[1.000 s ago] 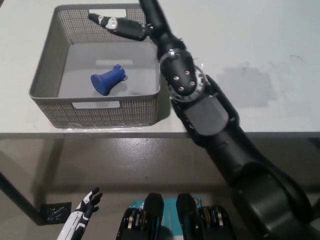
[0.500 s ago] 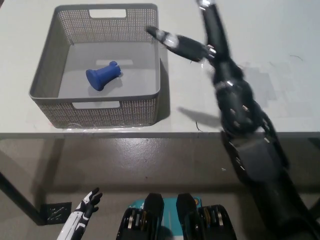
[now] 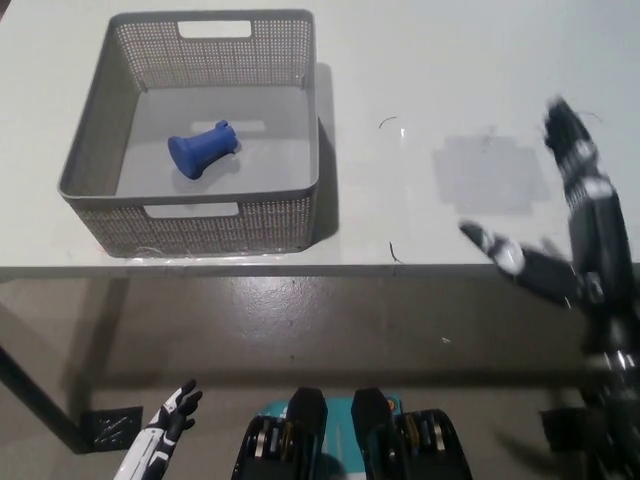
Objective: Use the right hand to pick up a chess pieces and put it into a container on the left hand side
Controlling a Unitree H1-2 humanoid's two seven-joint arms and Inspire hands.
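A blue chess piece (image 3: 200, 151) lies on its side on the floor of the grey mesh basket (image 3: 90, 150) at the table's left. My black right hand (image 3: 565, 215) is far to the right, over the table's front edge, open with fingers spread and holding nothing. It is blurred by motion. My white left hand (image 3: 170, 425) rests low at the bottom left, below the table, fingers apart.
The white table (image 3: 420, 70) carries a faint grey patch (image 3: 490, 175) at right of centre. Its front edge runs across the picture at mid height. Below it lies brownish floor.
My right hand has swung away from the basket, rightward and back toward the table's front edge. The blue piece has shifted slightly inside the basket.
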